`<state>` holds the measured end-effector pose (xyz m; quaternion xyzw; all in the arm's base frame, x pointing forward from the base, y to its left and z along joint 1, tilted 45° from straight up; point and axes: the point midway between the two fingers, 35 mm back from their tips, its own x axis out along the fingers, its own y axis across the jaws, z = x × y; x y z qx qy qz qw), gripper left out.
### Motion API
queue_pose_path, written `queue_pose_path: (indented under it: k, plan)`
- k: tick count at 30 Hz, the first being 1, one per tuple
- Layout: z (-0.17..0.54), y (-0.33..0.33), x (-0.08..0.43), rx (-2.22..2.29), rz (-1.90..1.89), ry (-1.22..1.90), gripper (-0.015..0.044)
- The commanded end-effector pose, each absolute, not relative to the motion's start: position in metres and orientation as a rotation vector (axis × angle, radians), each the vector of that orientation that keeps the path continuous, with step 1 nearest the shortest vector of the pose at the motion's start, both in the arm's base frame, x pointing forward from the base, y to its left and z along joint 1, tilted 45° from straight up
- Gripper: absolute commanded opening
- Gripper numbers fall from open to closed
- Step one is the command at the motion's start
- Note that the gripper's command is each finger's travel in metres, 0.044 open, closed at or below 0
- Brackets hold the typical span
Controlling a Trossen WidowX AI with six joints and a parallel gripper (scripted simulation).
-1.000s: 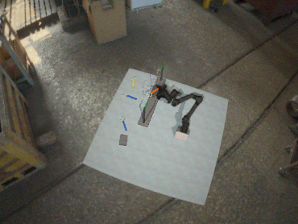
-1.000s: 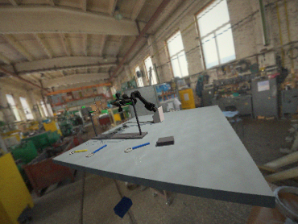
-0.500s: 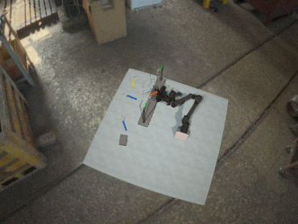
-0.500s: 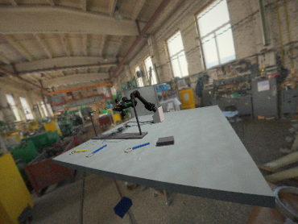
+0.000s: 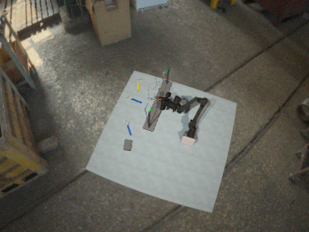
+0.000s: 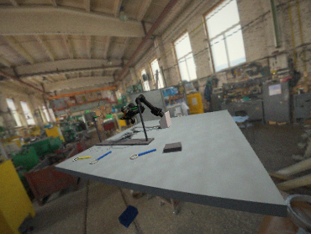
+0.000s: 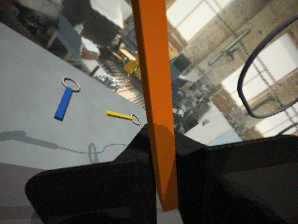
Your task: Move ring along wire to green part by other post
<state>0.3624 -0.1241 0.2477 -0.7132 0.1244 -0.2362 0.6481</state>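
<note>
Orange handle [image 5: 159, 99] [image 7: 157, 90] of the ring: center of the top frame, between the two posts, out over the wire span. Gripper [image 5: 162, 99] [image 6: 124, 119] [image 7: 152, 128] is closed on it; in the wrist frame the handle runs from the top edge down between both fingers. Ring end is out of the wrist frame and too fine to read from the top, so I can't confirm clearance or threading.

Step in hand, my read: carry along the wire, mid-route. Likely goal is the green part [image 5: 151, 109] by the lower post [image 5: 149, 120] [image 6: 143, 122], but one moment doesn't prove direction. Other green part [image 5: 168, 70] is by the upper post [image 5: 168, 76].

Doing it well: I'd go in short moves, keep the wire near the ring's center, and turn the wrist with each bend so the ring faces along the local wire direction. Grey wire [image 7: 240, 90] loops at the right of the wrist frame; I'd keep handle and fingers off it, especially on any wrist roll. Straight-line travel would probably drag the ring on a bend. Grip should stay firm; a slipping handle would tilt the ring into the wire.

No release over grey. Once fully over green, I'd lower until the ring hangs, open, back straight off along the handle, then clear the post. Blue and yellow spares at left of the top frame: ignore.
</note>
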Motion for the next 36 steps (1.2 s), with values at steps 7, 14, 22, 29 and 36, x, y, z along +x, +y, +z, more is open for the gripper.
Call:
queue_pose_path:
  k: [7, 14, 22, 29, 36]
  plan:
    - [0.213, -0.124, 0.363, -1.422, -0.501, 0.318, -0.0150]
    - [0.192, -0.120, 0.364, -1.292, -0.479, 0.333, -0.0150]
    - [0.170, -0.112, 0.365, -1.145, -0.454, 0.347, -0.0150]
    - [0.152, -0.103, 0.366, -1.025, -0.433, 0.358, -0.0150]
    - [0.137, -0.092, 0.368, -0.922, -0.414, 0.366, -0.0150]
